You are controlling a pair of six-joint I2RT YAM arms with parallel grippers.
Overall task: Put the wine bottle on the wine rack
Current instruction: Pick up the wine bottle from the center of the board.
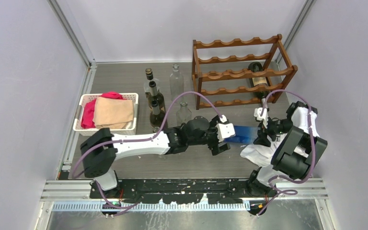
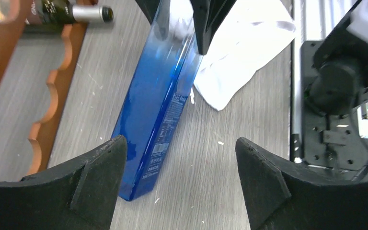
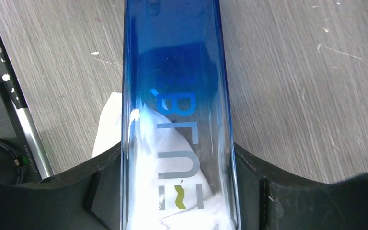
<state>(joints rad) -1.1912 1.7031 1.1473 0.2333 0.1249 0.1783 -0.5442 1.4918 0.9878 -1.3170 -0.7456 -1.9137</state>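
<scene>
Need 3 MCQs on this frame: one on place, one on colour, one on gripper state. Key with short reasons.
1. The white basket sits:
A) at the left side of the table
B) in the far right corner
C) between the arm bases

2. The bottle in the right gripper is:
A) green
B) red
C) blue

3. The left gripper is:
A) shut on the bottle
B) open
C) out of view

Key:
1 A: the top view shows it at the left edge.
2 C: the right wrist view shows blue glass clamped between the fingers.
3 B: the left wrist view shows its fingers wide apart.
</scene>
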